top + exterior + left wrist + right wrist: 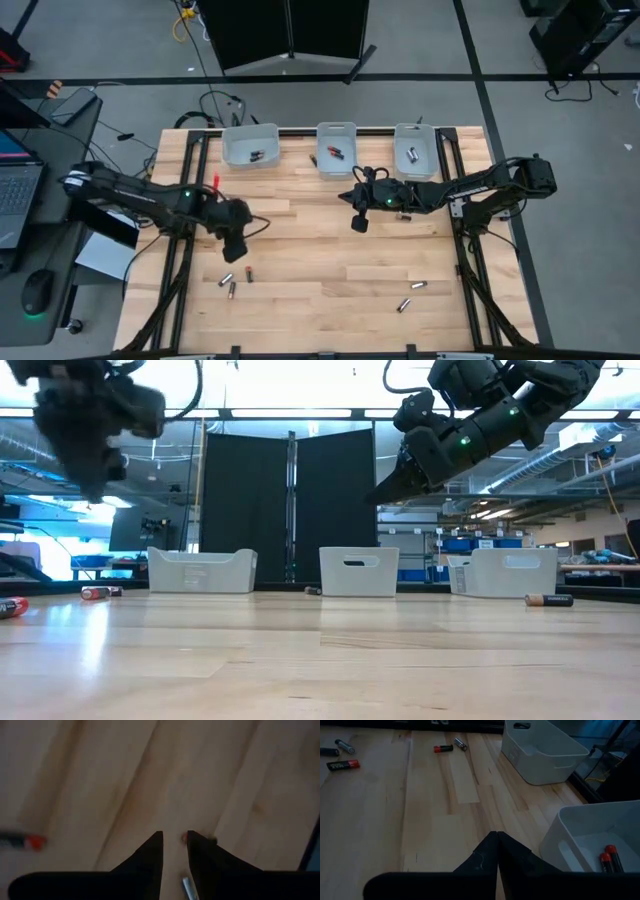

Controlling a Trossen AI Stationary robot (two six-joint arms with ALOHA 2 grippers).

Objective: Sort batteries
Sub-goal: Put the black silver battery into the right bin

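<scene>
Left gripper (236, 250), fingers slightly parted and empty, hangs just beyond three batteries (231, 281); right gripper (358, 223), closed, farther off

Three translucent bins in a row along the surface's (320, 250) far edge: left bin (250, 145), middle bin (336, 148), right bin (415, 150). Seven loose batteries on the surface: three in a cluster toward the left bin's side (226, 280) (232, 290) (249, 273), three toward the right bin's side (417, 285) (404, 304), one beside the middle bin. Two arms, one tool each: left tool (236, 247), right tool (359, 222). Battery counts inside the bins unclear.
</scene>
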